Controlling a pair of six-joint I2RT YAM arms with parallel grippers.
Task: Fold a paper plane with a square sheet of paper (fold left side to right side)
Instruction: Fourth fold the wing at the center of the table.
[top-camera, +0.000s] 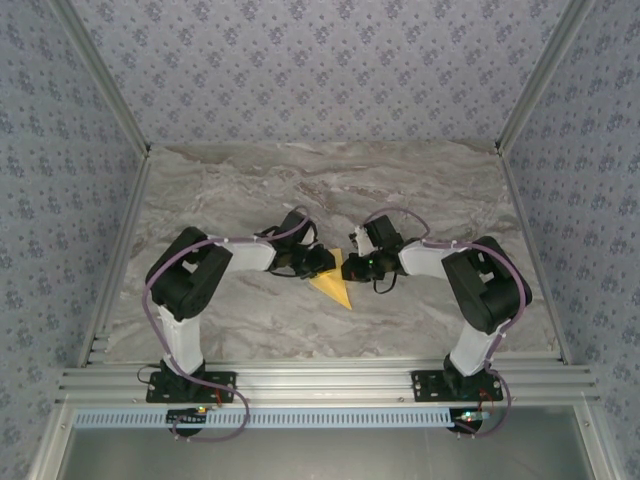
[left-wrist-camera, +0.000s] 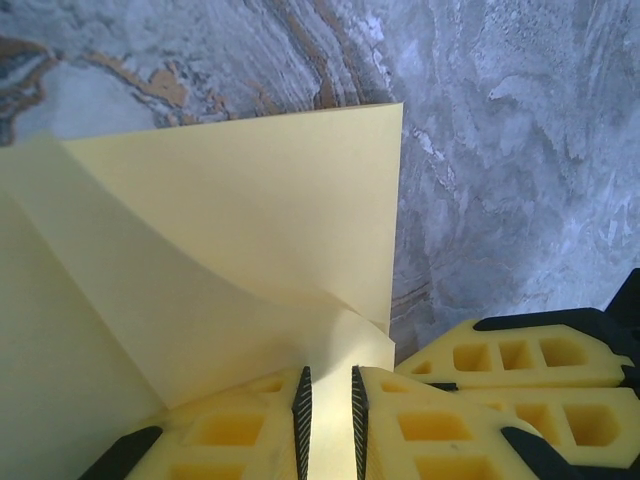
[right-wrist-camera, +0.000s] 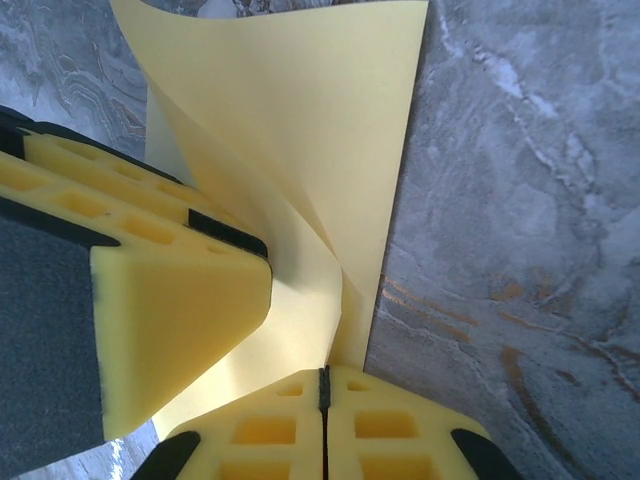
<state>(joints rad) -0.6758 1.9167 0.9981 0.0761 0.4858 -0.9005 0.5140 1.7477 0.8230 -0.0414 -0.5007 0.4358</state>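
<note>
Top external view: two black-and-white robot arms reach inward and meet at the middle of a grey marble table (top-camera: 420, 190). Between them, at frame centre, lies the square sheet of paper (top-camera: 338, 285), mustard yellow, its lowest corner pointing toward the bottom of the frame. Left wrist view: the left gripper (left-wrist-camera: 330, 390), at the bottom edge, has a curled-up flap of the sheet running into the narrow gap between its jaws; whether they press it cannot be told. Right wrist view: the right gripper (right-wrist-camera: 323, 380), bottom centre, is clamped tight, seemingly pinching the flap's edge. The left-to-right fold looks begun but not creased. Next, the lifted flap likely needs carrying across until the edges align, then pressing flat.
</note>
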